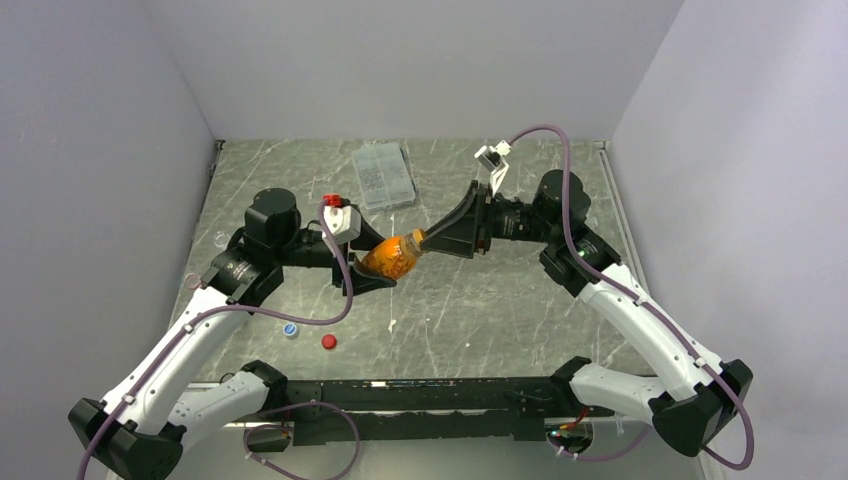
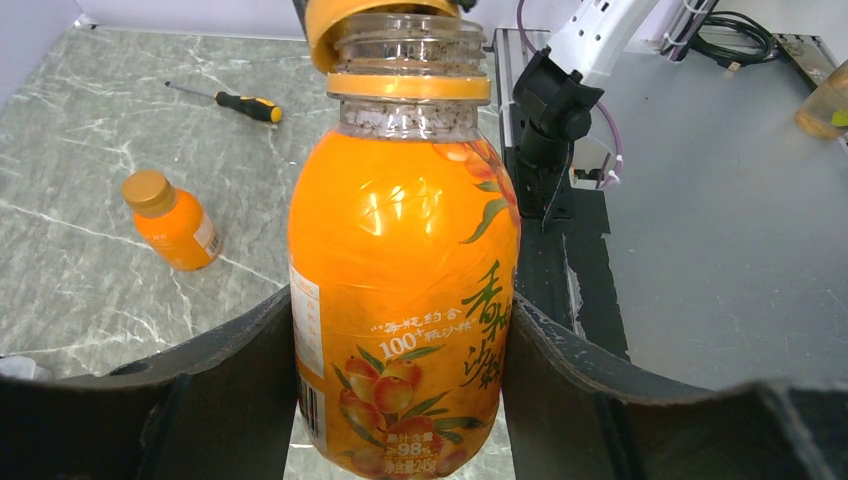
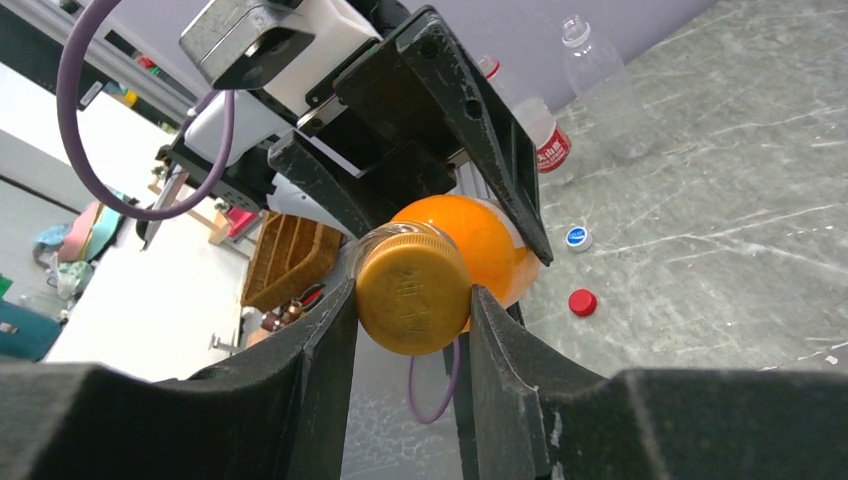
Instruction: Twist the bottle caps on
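Note:
My left gripper [image 1: 375,270] is shut on an orange bottle [image 1: 388,257] and holds it above the table, tipped with its neck toward the right arm. In the left wrist view the bottle [image 2: 400,260] fills the space between the jaws [image 2: 400,310]. My right gripper [image 1: 428,240] is shut on an orange cap [image 3: 412,288] at the bottle's mouth. The cap [image 2: 325,35] sits askew, with the neck threads showing below it. A blue-and-white cap [image 1: 290,329] and a red cap [image 1: 329,341] lie on the table near the left arm.
A second orange bottle [image 2: 175,222], capped, stands on the table, and a screwdriver [image 2: 225,100] lies there. A clear bottle with a red label [image 3: 545,140] and another clear bottle [image 3: 600,80] stand at the wall. A clear compartment box [image 1: 383,175] lies at the back.

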`<control>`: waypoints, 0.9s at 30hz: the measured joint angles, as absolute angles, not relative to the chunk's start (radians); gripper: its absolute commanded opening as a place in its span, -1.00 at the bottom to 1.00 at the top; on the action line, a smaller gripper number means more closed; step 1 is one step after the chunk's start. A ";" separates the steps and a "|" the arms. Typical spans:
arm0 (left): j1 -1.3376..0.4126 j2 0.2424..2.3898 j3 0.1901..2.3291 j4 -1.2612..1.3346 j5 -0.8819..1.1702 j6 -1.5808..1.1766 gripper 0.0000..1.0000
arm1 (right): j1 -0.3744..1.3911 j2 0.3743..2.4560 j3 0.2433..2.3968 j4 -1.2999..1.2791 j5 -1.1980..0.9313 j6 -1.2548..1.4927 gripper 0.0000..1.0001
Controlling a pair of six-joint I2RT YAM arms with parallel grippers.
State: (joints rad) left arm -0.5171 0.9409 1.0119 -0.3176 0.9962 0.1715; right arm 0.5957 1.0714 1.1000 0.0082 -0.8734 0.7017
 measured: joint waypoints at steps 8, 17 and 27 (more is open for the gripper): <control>-0.528 0.966 1.012 -0.326 1.010 0.171 -0.63 | 0.637 1.054 1.136 -0.107 -0.820 0.583 -0.44; -0.538 0.990 1.022 -0.374 1.043 0.171 -0.79 | 0.693 1.045 1.200 -0.271 -0.745 0.436 -0.46; -0.545 1.003 1.027 -0.419 1.061 0.141 -1.00 | 0.761 1.045 1.231 -0.336 -0.658 0.346 -0.47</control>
